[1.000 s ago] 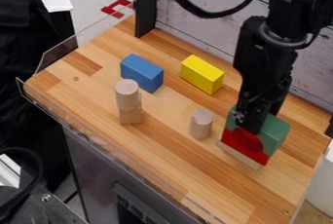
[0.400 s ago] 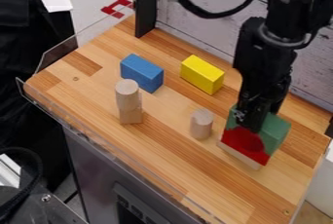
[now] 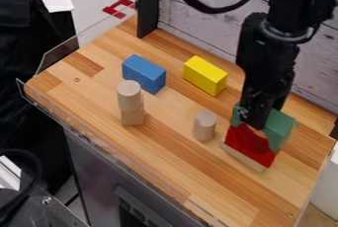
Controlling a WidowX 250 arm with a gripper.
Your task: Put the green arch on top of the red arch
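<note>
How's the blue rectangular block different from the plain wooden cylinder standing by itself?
The rectangular block is blue; the plain wooden cylinder is pale. The block has corners; the cylinder is round. The block lies on its side; the cylinder stands on end. Both sit on the wooden table.

Tabletop (image 3: 165, 157): striped light and mid-brown wood. Directly on it: one blue block (image 3: 144, 74); one yellow block (image 3: 205, 76), near the blue; one small plain wooden block (image 3: 133, 118); one short plain wooden cylinder (image 3: 204, 127), upright; one pale flat block (image 3: 244, 158), near the cylinder.
</note>
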